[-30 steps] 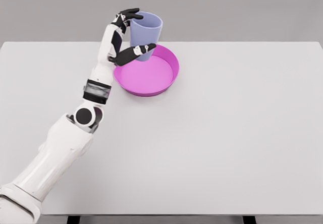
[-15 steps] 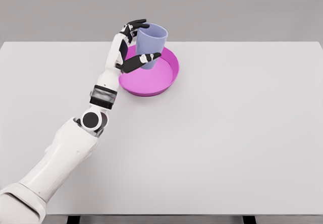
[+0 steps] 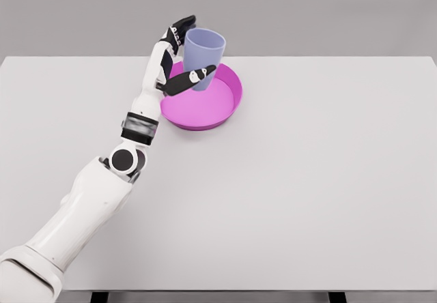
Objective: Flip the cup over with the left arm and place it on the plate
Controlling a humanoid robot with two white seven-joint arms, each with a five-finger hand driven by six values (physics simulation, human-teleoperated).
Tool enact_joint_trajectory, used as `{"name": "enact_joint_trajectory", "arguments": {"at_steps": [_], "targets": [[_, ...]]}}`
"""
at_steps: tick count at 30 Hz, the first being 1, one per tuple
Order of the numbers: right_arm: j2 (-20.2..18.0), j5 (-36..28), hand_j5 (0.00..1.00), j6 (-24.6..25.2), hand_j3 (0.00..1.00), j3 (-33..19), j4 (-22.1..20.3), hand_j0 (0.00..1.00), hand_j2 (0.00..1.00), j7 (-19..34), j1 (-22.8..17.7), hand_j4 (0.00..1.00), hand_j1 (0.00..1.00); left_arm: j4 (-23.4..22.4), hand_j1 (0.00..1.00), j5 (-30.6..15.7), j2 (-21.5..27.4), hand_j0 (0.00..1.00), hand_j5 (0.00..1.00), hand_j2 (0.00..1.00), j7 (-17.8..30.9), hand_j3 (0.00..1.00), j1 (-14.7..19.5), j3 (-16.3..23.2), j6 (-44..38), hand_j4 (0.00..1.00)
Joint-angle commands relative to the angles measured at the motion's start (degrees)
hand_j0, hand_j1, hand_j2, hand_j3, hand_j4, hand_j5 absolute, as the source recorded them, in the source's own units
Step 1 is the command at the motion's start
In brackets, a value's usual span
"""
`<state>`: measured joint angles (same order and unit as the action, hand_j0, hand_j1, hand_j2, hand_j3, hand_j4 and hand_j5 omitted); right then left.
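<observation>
The left hand [image 3: 179, 56] is opening at the cup's left side, letting it go; dark fingers [image 3: 183, 24] have straightened away from the rim at the top, and the thumb [image 3: 194, 78] is still across the lower front of the cup's wall. The cup is pale lavender, upright with its open mouth facing up, tilted only slightly; it is over the back-middle of the plate [image 3: 205, 108]; whether its base touches the plate's floor or hangs above it, I cannot tell from here. The plate is bright magenta, a shallow round dish with a raised rim, resting on the white surface [image 3: 307, 180]; it lies at the back of the surface, left of the middle. The white arm [image 3: 102, 194] runs in from the lower left corner and stretches up toward the plate's left edge; the wrist is just beside that rim; the rest of the surface lies to the plate's right and in front of it.
</observation>
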<state>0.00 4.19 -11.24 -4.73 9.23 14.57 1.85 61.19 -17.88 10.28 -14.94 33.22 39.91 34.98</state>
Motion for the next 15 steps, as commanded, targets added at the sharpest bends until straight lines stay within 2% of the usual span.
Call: {"name": "enact_joint_trajectory", "arguments": {"at_steps": [1,7,9,11,14,15], "targets": [[0.0,0.0,1.0,0.0,1.0,0.0,0.0,1.0,1.0,0.0,0.0,1.0,1.0,0.1,0.91,0.0,-0.1,0.91,0.91,0.91,0.0,0.91,0.0,0.0,0.0,0.91],[0.0,0.0,1.0,0.0,1.0,0.1,0.0,1.0,1.0,0.0,0.0,1.0,1.0,0.6,0.95,-0.4,0.5,0.95,0.95,0.95,-0.2,0.95,0.0,-0.8,0.0,0.95],[0.0,0.0,1.0,0.0,1.0,0.0,0.0,1.0,1.0,0.0,0.0,1.0,1.0,3.9,0.94,-2.2,1.0,0.94,0.94,0.94,-0.2,0.94,-0.3,-0.8,0.0,0.94],[0.0,0.0,1.0,0.0,1.0,0.0,0.0,1.0,1.0,0.0,0.0,1.0,1.0,6.7,0.94,-3.8,4.0,0.94,0.94,0.94,-0.2,0.94,-0.3,-0.7,0.0,0.94],[0.0,0.0,1.0,0.0,1.0,0.0,0.0,1.0,1.0,0.0,0.0,1.0,1.0,7.9,0.95,-6.9,6.9,0.95,0.95,0.95,-0.2,0.95,-0.2,-0.5,0.0,0.95],[0.0,0.0,1.0,0.0,1.0,0.0,0.0,1.0,1.0,0.0,0.0,1.0,1.0,8.7,0.98,-8.7,8.5,0.98,0.98,0.98,-0.2,0.98,-0.1,-0.1,0.0,0.98]]}}
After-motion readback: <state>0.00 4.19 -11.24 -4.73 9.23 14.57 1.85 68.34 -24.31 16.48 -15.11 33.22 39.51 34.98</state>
